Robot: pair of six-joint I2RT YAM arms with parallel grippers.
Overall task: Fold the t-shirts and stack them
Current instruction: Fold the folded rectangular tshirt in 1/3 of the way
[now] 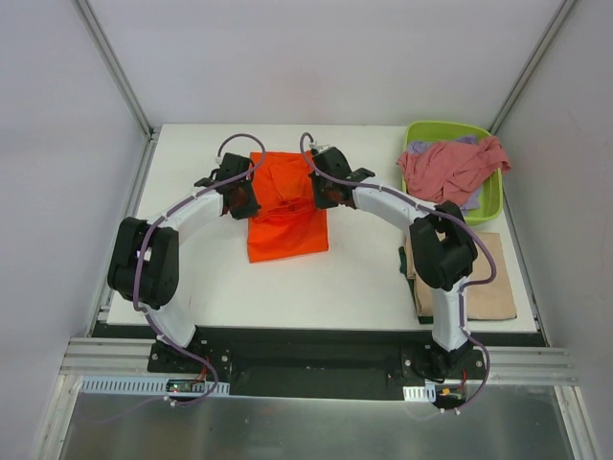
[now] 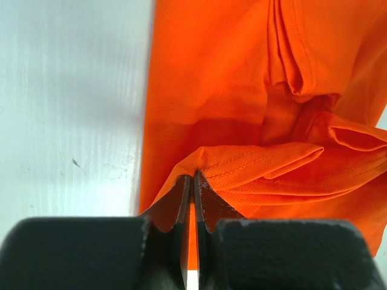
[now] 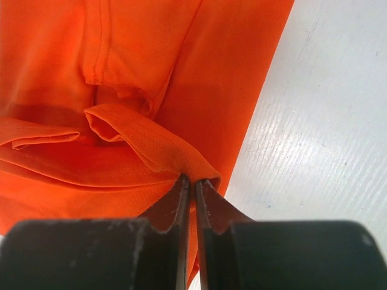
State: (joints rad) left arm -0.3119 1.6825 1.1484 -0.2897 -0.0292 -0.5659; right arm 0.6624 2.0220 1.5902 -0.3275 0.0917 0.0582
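At the centre of the worktop [image 1: 335, 278], toward its far side, we find the orange t-shirt [image 1: 287, 235] lying as a narrow rectangle. Its long axis runs far to near, directly between the two tools. The left tool [image 2: 192, 176] is closed to a hairline gap on a stitched fold at the shirt's left edge. The right tool [image 3: 192, 179] is clamped the same way on the matching fold at the right edge. Both grips sit level with each other in the far half of the garment, so neither arm is nearer.

The cloth is a fine mesh knit, matte and limp. It bunches into soft ridges between the grips, while the near half lies flat. We judge that the coming move is to open both grips and let go of the cloth.

A tan t-shirt [image 1: 479, 283] lies folded at the near right of the worktop. A dusty pink t-shirt [image 1: 450, 168] is heaped over a lavender one [image 1: 471, 198] in the lime-green plastic tub [image 1: 436, 127] at the far right.
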